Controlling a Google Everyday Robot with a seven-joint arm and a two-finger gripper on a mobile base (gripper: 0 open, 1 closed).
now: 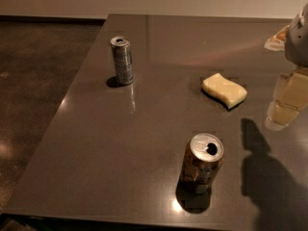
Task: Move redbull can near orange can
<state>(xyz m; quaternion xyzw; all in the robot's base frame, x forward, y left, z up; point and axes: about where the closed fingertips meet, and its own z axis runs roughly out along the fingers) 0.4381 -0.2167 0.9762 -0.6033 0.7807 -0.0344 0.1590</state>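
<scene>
The redbull can [122, 60] is a slim silver-and-blue can standing upright at the back left of the dark table [120, 143]. The orange can [201, 162] is a wider orange-brown can with an opened silver top, upright near the table's front edge, right of the middle. My gripper [285, 102] hangs at the right edge of the view, above the table, far to the right of the redbull can and behind and to the right of the orange can. It holds nothing that I can see.
A yellow sponge [224, 89] lies on the table between the gripper and the cans, right of the middle. The table's left edge runs diagonally beside the redbull can, with dark floor [33, 81] beyond it. The arm's shadow falls at the front right.
</scene>
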